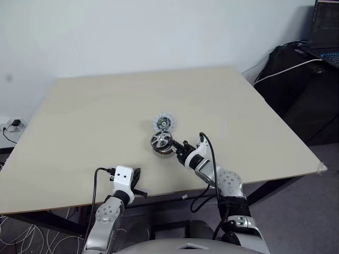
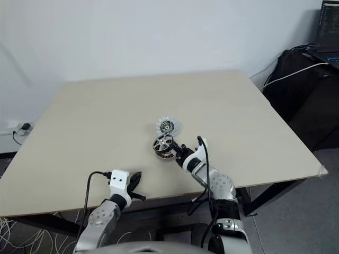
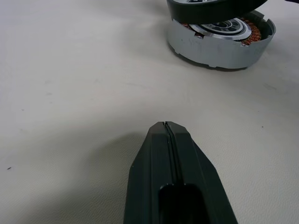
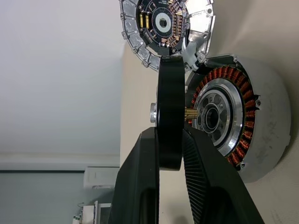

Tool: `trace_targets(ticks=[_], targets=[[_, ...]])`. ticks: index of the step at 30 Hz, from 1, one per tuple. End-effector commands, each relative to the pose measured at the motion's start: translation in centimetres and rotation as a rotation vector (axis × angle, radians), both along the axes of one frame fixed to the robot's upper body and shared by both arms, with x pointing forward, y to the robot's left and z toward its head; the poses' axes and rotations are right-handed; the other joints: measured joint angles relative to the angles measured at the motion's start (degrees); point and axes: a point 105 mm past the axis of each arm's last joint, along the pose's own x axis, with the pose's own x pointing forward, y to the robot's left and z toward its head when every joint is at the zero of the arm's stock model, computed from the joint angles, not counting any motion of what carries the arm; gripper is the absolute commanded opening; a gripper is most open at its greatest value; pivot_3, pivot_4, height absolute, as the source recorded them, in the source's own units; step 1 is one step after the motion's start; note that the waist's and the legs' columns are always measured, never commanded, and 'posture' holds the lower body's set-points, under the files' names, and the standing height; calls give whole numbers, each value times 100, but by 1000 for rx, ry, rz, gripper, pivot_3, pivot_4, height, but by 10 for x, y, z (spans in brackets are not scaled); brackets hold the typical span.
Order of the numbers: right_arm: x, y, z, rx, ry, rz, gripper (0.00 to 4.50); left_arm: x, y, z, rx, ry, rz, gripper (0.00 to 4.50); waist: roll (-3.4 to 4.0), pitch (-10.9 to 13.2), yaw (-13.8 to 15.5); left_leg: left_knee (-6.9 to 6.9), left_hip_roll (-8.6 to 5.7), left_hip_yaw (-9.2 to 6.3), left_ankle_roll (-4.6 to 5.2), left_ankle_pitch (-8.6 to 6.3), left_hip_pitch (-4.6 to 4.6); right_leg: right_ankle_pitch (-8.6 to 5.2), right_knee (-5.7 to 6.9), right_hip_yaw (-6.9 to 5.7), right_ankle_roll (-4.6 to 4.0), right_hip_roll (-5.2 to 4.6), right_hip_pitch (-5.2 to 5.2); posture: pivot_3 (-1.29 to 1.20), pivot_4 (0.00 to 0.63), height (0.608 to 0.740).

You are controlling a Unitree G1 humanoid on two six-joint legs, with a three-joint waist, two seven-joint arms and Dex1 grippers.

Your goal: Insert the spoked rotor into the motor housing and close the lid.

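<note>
**Rotor poised over the open housing**

The right gripper is clenched on the rim of the spoked rotor — a thin silver metal wheel with a dark outer band, seen edge-on between the two black fingers in the right wrist view. It hangs just above the motor housing, the round pale-grey cup with a ring of copper-brown windings around a silver centre, which sits near the middle of the beige table. Gripping by the rim keeps the hub free, so the short stub at the wheel's centre can, I judge, be lined up with the housing's bore; the two look close to aligned but not yet seated.

The lid, a pale scalloped disc lying with its dark inner face up, rests just beyond the housing on the far side, near enough to fetch next.

The left gripper is closed on nothing, parked near the table's near edge — well apart from the parts. Bare tabletop lies all around them.
</note>
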Motion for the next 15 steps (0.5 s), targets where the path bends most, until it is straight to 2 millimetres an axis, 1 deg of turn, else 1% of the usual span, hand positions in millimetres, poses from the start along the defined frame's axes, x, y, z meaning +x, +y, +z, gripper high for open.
trace_targets(ticks=[1, 3, 8, 9, 10, 11, 15], targets=[[-9, 23, 7, 78, -2, 21, 442, 8, -1, 16, -12, -61, -5, 0, 0, 0, 1, 0, 0, 0, 0, 0, 0, 0, 0, 0, 0, 0, 0, 0, 0, 740], [-9, 24, 7, 80, -1, 23, 1181, 8, 0, 16, -12, -62, -5, 0, 0, 0, 1, 0, 0, 0, 0, 0, 0, 0, 0, 0, 0, 0, 0, 0, 0, 740], [-10, 22, 8, 75, 1, 23, 2642, 8, 0, 16, -14, -62, -3, 0, 0, 0, -15, 0, 0, 0, 0, 0, 0, 0, 0, 1, 0, 1, -1, 0, 0, 740], [-10, 21, 9, 73, -1, 20, 3064, 8, 0, 16, -14, -61, -3, 0, 0, 0, -17, 0, 1, 0, 0, 0, 0, 0, 0, 1, 0, 1, -1, 0, 0, 740], [-10, 20, 10, 70, -4, 18, 3280, 8, 0, 16, -15, -61, -3, 0, 1, 0, -17, 0, 1, 0, 0, 0, 0, 0, 0, 0, 0, 1, -1, 0, 0, 740], [-10, 17, 13, 63, -18, 13, 3637, 8, -1, 16, -15, -61, -3, 0, 1, 0, -16, 0, 1, 0, 0, 0, 0, 0, 1, 0, 0, 1, -1, 0, 0, 740], [-8, 5, 33, 46, -98, -19, 3637, 8, -1, 16, -19, -60, -3, 0, 2, 1, -8, 0, 0, 0, 0, 0, -1, 0, 0, 1, 0, 0, -2, 0, 0, 740]])
